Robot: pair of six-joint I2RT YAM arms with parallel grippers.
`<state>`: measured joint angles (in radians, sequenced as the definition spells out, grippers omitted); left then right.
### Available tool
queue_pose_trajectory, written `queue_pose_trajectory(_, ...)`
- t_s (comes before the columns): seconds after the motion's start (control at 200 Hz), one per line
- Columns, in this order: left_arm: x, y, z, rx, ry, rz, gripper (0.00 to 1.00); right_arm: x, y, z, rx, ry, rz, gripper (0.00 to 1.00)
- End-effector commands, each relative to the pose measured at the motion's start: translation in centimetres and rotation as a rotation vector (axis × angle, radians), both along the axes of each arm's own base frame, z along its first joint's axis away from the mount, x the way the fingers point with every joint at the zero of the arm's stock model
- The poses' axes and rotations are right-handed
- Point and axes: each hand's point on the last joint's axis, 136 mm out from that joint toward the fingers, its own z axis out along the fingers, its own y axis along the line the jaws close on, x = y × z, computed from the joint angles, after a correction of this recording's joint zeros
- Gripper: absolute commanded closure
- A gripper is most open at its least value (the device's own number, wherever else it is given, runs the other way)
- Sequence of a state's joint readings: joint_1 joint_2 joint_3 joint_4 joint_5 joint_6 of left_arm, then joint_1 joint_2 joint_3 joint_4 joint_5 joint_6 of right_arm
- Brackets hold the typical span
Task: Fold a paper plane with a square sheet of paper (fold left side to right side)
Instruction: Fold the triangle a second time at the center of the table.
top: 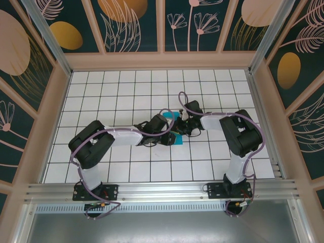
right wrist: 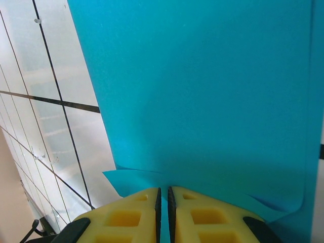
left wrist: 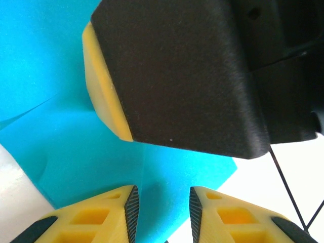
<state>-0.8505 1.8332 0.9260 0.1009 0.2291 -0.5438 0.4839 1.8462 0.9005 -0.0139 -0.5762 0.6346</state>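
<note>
So the square sheet of paper (top: pixel 175 117) sat roughly mid-bench, right where the two arms met nose to nose over the white grid tiles of the bench (top: pixel 126 86). From the top view you could barely see it, just a couple of bright cyan scraps poking out from under the black wrists.

The right tool (right wrist: pixel 163 191) was the one doing the gripping. Its yellow fingers (right wrist: pixel 126 217) were pressed nearly together with only a thin sliver of blue between them, so it had the sheet pinched by its near edge. From that wrist camera the paper stood up in front of the lens as one big flat blue panel, plain, with a small curl at the pinched edge on either side of the fingers. Tiles showed off to the left of it.

The left tool (left wrist: pixel 162 195) was different: jaws narrow but clearly apart, nothing clamped in the gap, just hanging over the blue paper lying below it. A soft crease ran across the sheet there, and one corner pointed out onto the white bench at the right. The right tool's black body and one yellow finger (left wrist: pixel 101 91) sat just beyond, very close to the left one
</note>
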Motion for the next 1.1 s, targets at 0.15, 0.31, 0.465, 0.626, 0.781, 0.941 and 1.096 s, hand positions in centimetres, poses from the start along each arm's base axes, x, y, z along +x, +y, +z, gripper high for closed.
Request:
queue_pose_trajectory(0.15,-2.0,2.1,-2.9,0.088,0.083,-0.02,0.65,-2.4,-2.5,-4.2,-0.137,0.116,-0.011,0.83)
queue_pose_trajectory(0.31,-3.7,3.3,-3.7,0.116,0.115,-0.068,0.66,-2.3,-2.5,-4.1,-0.137,0.113,-0.01,0.83)
queue_pose_trajectory(0.465,-5.3,4.0,-3.7,0.113,0.144,-0.115,0.66,-2.4,-2.5,-4.2,-0.139,0.115,-0.014,0.83)
queue_pose_trajectory(0.626,-6.3,4.6,-3.9,0.108,0.166,-0.114,0.66,-2.4,-2.5,-4.1,-0.137,0.117,-0.015,0.83)
queue_pose_trajectory(0.781,-6.8,5.4,-4.2,0.115,0.174,-0.099,0.66,-2.4,-2.6,-4.2,-0.139,0.118,-0.016,0.83)
queue_pose_trajectory(0.941,-6.4,5.5,-3.2,0.111,0.148,-0.08,0.66,-2.4,-2.6,-4.2,-0.138,0.117,-0.015,0.83)
queue_pose_trajectory(1.096,-4.1,4.7,0.4,0.078,0.054,-0.032,0.67,-2.5,-2.6,-4.2,-0.137,0.12,-0.015,0.83)
